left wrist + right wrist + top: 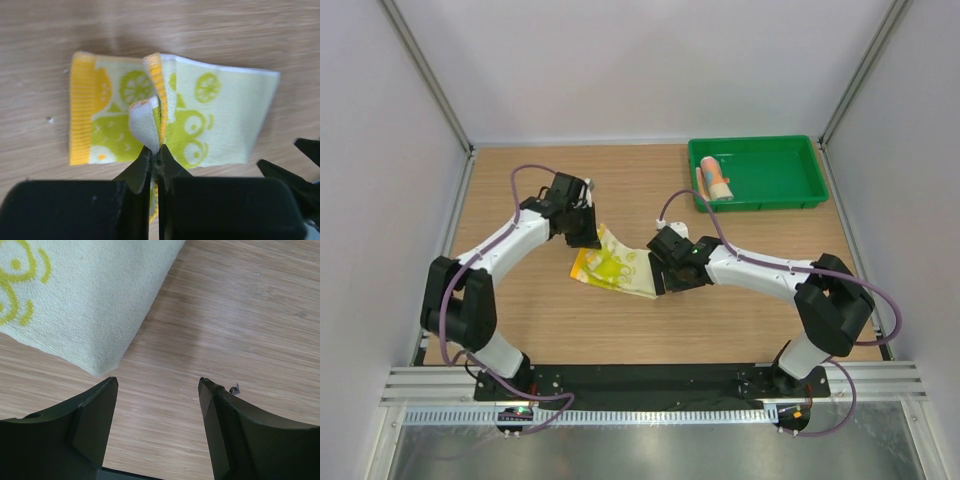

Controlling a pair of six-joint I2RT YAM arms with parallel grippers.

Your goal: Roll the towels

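1. Left gripper [155, 154] clamped tight on a raised fold of the yellow towel [220, 115], centre of the top view.
2. Right gripper [157, 385] jaws wide apart, holding nothing, just beside that towel's corner on the table [240, 315].
3. Rolled towel [717, 178], pink-orange outside, lies in the green tray [760, 205], upper right.

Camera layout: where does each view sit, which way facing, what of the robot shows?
Top external: above and behind the bases, looking down on the table; left arm, right arm, yellow towel, green tray.
Left wrist: on the left arm, looking down past the left gripper, shut on a towel fold.
Right wrist: same on the right arm; open right gripper over wood and a towel corner.
Shared: all three show the yellow towel.
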